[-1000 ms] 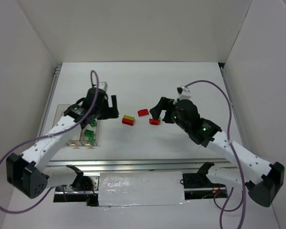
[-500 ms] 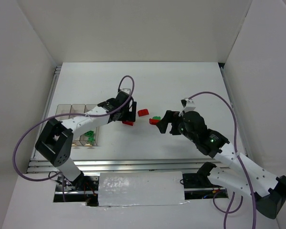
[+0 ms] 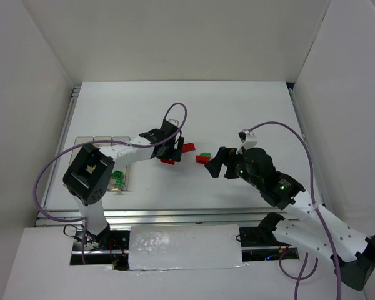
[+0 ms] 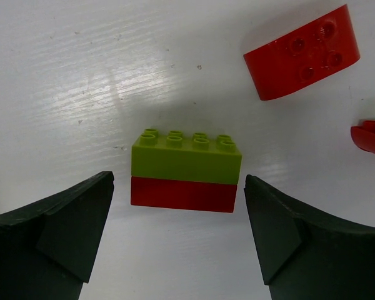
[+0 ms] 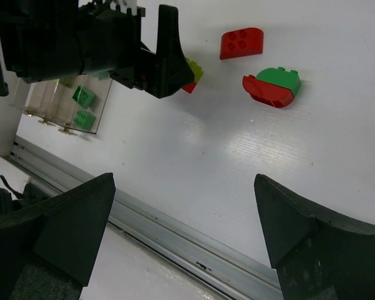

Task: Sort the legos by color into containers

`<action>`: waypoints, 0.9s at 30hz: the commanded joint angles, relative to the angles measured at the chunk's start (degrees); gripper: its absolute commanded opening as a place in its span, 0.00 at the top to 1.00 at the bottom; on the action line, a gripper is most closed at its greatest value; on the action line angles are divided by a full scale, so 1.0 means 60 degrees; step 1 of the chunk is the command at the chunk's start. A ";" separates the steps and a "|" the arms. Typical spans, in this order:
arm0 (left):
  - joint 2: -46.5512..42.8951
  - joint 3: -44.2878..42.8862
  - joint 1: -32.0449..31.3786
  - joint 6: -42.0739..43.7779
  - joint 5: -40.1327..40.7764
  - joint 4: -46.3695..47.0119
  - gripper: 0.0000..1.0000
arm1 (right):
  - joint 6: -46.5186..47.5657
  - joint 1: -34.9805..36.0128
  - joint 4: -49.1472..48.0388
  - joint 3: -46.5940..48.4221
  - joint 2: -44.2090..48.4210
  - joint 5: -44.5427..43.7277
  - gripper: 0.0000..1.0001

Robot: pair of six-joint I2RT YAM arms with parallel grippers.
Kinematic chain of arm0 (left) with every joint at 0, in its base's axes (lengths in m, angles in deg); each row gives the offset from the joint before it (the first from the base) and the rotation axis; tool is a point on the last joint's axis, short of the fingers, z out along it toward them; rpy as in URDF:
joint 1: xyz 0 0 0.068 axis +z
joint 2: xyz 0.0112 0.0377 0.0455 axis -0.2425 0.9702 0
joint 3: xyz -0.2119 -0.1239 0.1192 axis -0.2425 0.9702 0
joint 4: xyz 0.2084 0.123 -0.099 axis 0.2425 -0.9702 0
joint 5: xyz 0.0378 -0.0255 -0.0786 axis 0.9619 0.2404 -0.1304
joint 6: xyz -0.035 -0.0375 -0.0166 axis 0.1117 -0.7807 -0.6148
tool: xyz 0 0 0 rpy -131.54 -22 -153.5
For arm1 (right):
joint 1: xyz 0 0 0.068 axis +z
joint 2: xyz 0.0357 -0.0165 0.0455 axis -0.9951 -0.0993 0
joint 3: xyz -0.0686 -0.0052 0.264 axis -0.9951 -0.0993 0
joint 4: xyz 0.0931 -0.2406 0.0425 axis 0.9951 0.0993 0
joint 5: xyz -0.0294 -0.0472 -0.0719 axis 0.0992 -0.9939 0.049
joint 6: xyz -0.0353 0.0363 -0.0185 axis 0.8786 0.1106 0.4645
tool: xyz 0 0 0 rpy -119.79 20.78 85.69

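the left gripper (image 4: 177, 187) is open wide and holds nothing. its two fingers (image 4: 69, 228) stand one at each end of the stack (image 4: 186, 169), a yellow-green brick sitting on a red one, studs up. the stack's long axis runs from finger to finger, only slightly skewed, so closing would catch it by its short ends. a gap of bare table shows at each end, much narrower on the right, and neither finger touches the stack. how low the fingers hang over the table i cannot tell for sure, though the wrist view suggests they are close to it.

everything else placed from the stack: the curved red brick (image 4: 300, 53) lies just beyond it and to the right, clear of the right-hand finger's path as far as i can judge. the red-and-green piece (image 5: 272, 86) lies further right, near but apart. the right gripper (image 5: 184, 187) hovers past that piece, also spread wide and empty, so the left arm is plainly the nearer one for the stack. the trays (image 3: 81, 142) sit well to the left of the stack, with green bricks (image 5: 81, 97) already in the tray nearest it.

the stack is two colours, so it will likely need pulling apart before either half can be sorted. the right gripper is near enough to help with that.
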 commanded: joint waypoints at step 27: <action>-0.2800 0.2088 -0.1460 0.1899 -0.1197 0.2189 1.00 | -0.0932 -0.1297 0.0274 0.0304 0.1186 0.0101 0.00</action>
